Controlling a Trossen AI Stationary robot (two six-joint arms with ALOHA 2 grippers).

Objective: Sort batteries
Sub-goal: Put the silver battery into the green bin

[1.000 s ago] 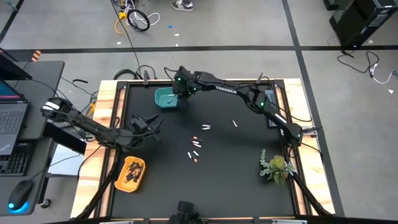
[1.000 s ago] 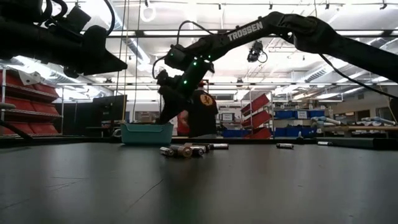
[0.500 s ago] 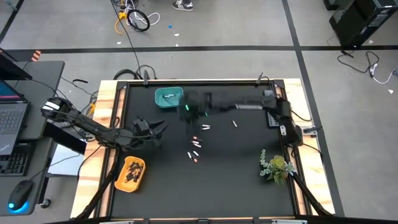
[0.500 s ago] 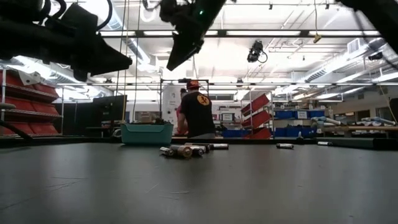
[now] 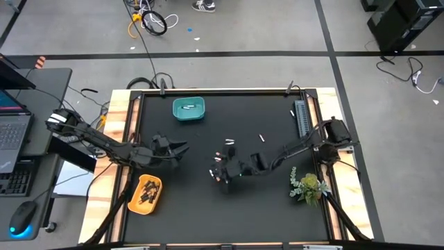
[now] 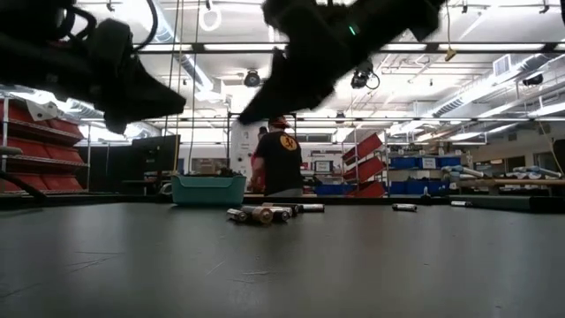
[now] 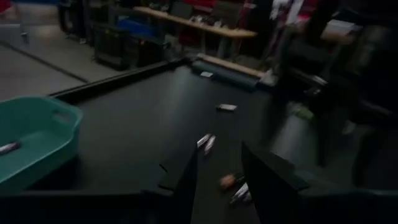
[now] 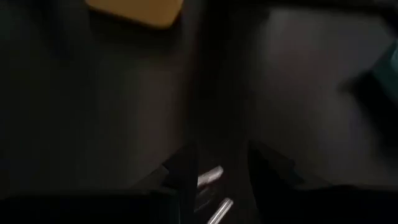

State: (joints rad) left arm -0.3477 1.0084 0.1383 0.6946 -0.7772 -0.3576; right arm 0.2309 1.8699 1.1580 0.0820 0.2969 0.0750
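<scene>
Clearly, the batteries (image 5: 218,165) are small and light: thin hard cylinders that roll easily on the smooth black table (image 5: 263,201) and slip if they are pinched at the ends. I judge it best to take one across the middle of its body, with the fingers on both long sides. The main cluster lies a little left of the centre of the high view, and two single ones lie just above it, towards the middle. In the low view the cluster shows as a short row at the centre of the frame.

The right gripper (image 5: 220,173) hangs directly over this cluster, at its lower edge. In the right wrist view its two fingers stand apart, with pale batteries visible in the gap between them, so it is open and holds nothing. How high it is above them I cannot tell well, because this view is dark.

The left gripper (image 5: 182,148) waits in the centre-left of the high view, near the cluster but apart from it, fingers parted and empty.

The teal bin (image 5: 189,109) in the upper left part holds two pale batteries. The yellow bin (image 5: 145,194) at the lower left holds several dark ones.
</scene>
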